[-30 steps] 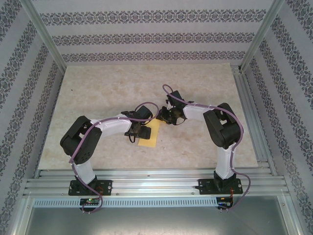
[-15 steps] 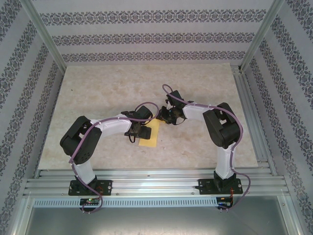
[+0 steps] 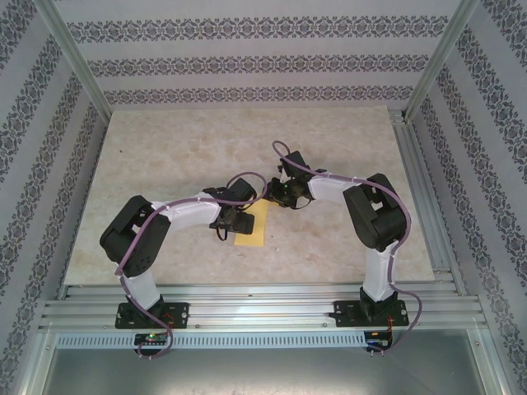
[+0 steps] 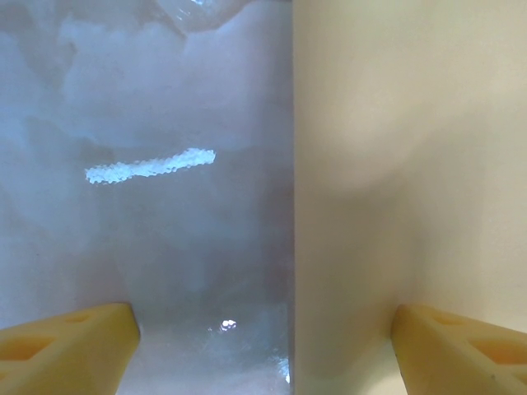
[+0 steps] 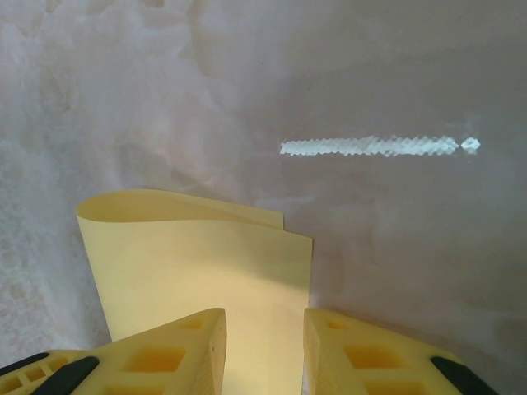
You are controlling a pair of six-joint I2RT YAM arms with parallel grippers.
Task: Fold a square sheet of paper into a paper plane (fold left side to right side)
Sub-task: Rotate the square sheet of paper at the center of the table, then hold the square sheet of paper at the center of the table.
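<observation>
Early stage of the plane fold. The square sheet of thin mustard-yellow paper [image 3: 252, 230] lies mid-tabletop between the two arms on the pale marbled tabletop [image 3: 165, 156]. From above it shows as a narrow upright rectangle. In the right wrist view its upper layer [image 5: 206, 263] arches over in a loose curl, so the left-to-right fold appears laid over but not pressed flat. The left fingers [image 4: 66, 341] stand wide apart and empty, straddling the sheet's straight edge [image 4: 395, 164]. The right fingers [image 5: 165, 354] are narrowly parted with paper in the gap; whether they pinch it cannot be told. Judged remaining: flattening this crease, then every diagonal fold that makes the dart.
</observation>
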